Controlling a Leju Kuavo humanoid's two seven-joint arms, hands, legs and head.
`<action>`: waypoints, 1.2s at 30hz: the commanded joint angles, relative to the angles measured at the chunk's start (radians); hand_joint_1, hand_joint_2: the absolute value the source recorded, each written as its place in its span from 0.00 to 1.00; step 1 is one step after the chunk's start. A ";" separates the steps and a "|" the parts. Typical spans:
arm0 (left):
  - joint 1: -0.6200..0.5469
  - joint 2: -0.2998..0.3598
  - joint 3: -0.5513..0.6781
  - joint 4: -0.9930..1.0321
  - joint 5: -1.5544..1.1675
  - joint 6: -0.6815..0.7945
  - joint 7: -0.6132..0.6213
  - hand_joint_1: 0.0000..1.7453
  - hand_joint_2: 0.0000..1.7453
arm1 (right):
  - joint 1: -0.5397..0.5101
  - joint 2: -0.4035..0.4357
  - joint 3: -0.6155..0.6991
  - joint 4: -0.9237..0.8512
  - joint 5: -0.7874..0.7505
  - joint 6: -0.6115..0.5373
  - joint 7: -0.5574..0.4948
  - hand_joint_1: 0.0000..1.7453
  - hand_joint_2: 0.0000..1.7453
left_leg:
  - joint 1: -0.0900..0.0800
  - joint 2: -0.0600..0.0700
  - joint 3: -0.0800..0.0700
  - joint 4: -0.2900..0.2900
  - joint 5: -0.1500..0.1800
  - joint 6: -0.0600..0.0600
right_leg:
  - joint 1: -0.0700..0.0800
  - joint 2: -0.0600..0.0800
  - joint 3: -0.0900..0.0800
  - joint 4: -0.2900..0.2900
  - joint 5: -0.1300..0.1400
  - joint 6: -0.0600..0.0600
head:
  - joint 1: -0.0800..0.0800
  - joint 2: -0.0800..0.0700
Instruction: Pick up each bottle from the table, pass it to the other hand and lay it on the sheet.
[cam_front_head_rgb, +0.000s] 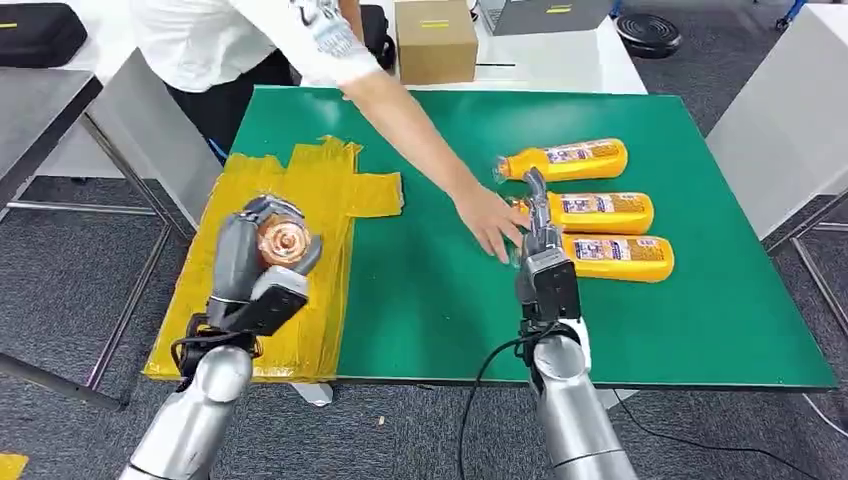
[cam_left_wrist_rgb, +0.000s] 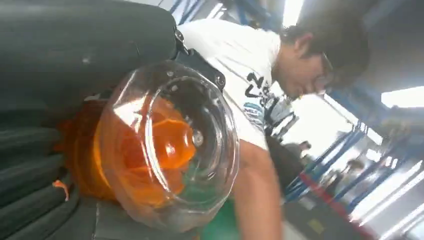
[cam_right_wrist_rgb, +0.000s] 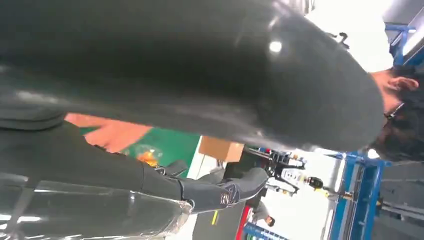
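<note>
step: laying, handover done | left hand (cam_front_head_rgb: 262, 262) grips bottle (cam_front_head_rgb: 282, 240) above yellow sheet (cam_front_head_rgb: 300, 200) | right hand (cam_front_head_rgb: 540, 225) fingers straight, holding nothing | next: lower, tip bottle flat, release

I am seeing grey carpet floor (cam_front_head_rgb: 60, 270) lying around the green-topped table (cam_front_head_rgb: 700, 330); beyond the table a brown cardboard box (cam_front_head_rgb: 435, 40) is sitting on a white bench (cam_front_head_rgb: 560, 70).
</note>
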 joint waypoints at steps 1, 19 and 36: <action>-0.040 0.080 -0.115 0.043 -0.139 -0.011 0.068 1.00 1.00 | 0.004 -0.034 -0.043 -0.014 -0.006 0.007 0.001 0.00 0.00 | 0.001 0.000 0.003 0.000 -0.001 -0.001 | 0.001 -0.001 0.003 0.000 -0.001 -0.001 | 0.000 0.000; -0.070 0.064 -0.117 0.355 -0.580 0.060 0.280 1.00 1.00 | 0.026 -0.071 -0.045 -0.020 0.000 0.045 -0.010 0.00 0.00 | 0.001 0.000 0.005 -0.001 -0.001 -0.002 | 0.001 -0.001 0.005 -0.001 -0.002 -0.001 | 0.000 0.000; -0.015 0.046 -0.090 0.376 -0.819 -0.005 0.436 1.00 1.00 | 0.052 -0.086 -0.028 -0.039 0.002 0.060 -0.010 0.00 0.00 | 0.001 0.000 0.004 -0.001 -0.002 -0.002 | 0.001 -0.001 0.005 -0.001 -0.002 -0.002 | 0.000 0.000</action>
